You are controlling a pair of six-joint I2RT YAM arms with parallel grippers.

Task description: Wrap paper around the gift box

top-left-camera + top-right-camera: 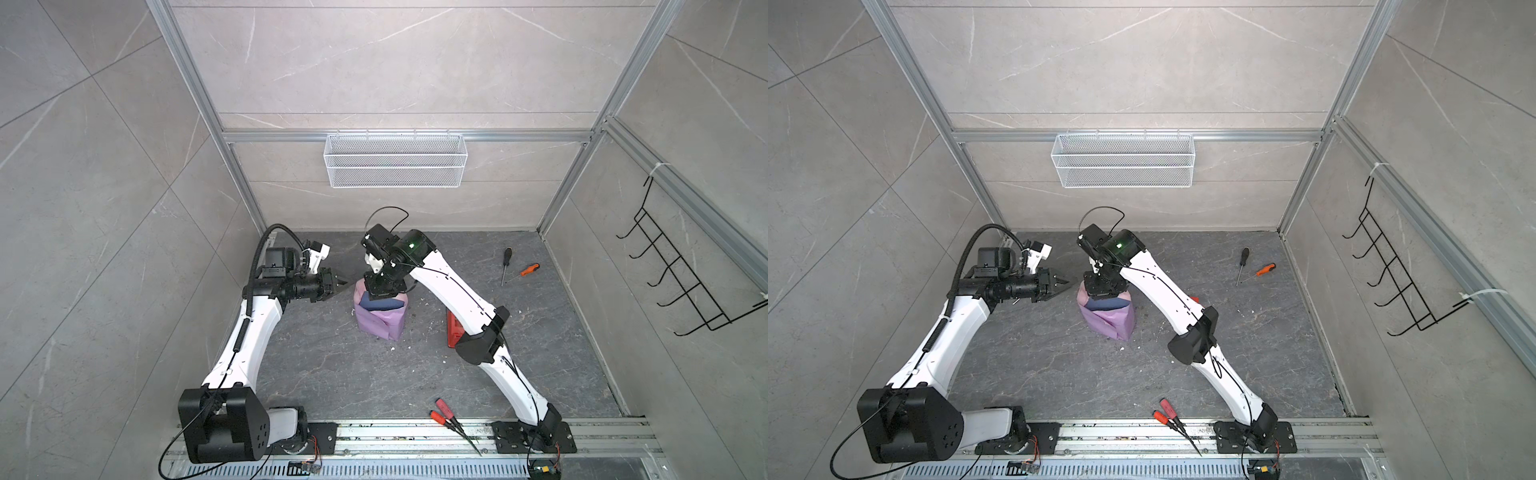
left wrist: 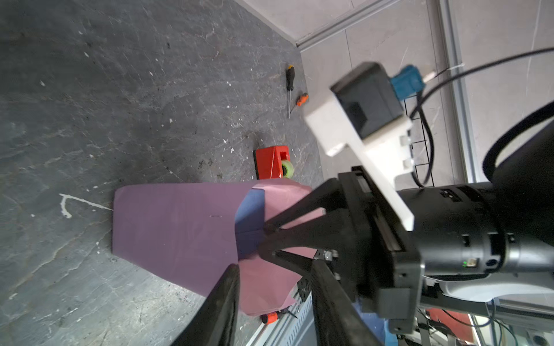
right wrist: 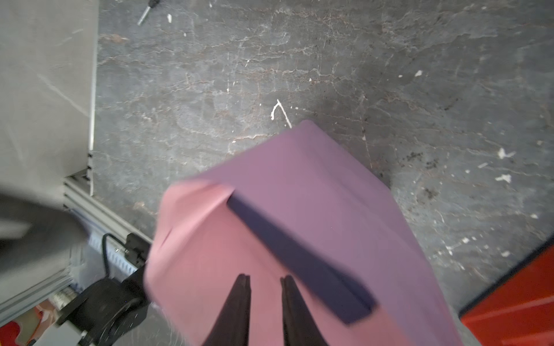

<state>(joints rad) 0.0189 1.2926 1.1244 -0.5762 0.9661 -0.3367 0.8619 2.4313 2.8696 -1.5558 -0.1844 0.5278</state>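
Now the box (image 1: 382,305), half-sleeved in paper (image 1: 378,326) mid-bench, stands straight under the right gripper (image 3: 263,278), its jaws slightly parted, clasping nothing; the left gripper (image 1: 1065,284), jaws apart and empty, hovers just beside the box's left face.

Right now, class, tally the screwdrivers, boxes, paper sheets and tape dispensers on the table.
Screwdrivers: 4
Box: 1
Paper: 1
Tape dispenser: 1
Total: 7
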